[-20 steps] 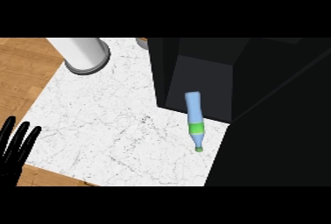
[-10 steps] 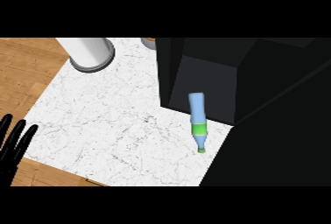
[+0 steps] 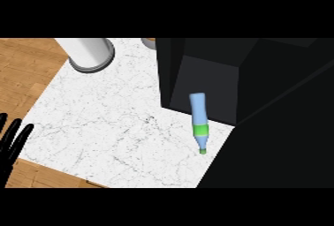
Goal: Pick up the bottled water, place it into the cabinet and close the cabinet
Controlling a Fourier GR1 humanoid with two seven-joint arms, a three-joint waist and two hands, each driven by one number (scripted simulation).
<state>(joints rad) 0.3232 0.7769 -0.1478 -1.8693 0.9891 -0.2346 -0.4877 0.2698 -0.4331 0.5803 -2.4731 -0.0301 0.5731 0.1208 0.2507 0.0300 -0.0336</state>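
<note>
Bottle (image 3: 199,121): light blue, with a green band and a small green cap. It seems to lie on the white marble counter (image 3: 111,128), cap pointing to the near edge, its base against or over the foot of the cabinet (image 3: 209,75). Whether it touches the cabinet cannot be told. The green band carries no writing that can be read.

Cabinet: black, just behind and right of the bottle. Its right part merges into a large dark mass; doors and edges there are hard to make out, and whether it stands open cannot be told.

Cylinder (image 3: 88,52): white on a grey base, well left of the bottle and far back, its top cut off by the view's upper edge.

Grey object (image 3: 149,42): a sliver only, between cylinder and cabinet, too cut off to name.

Left hand (image 3: 12,141): black, far left of the bottle at the view's edge, fingers straight and spread, holding nothing; partly cut off.

Right hand: not seen.

Change: bottle, cylinder and cabinet sit almost where they were in view half a second ago; the left hand shows less.
</note>
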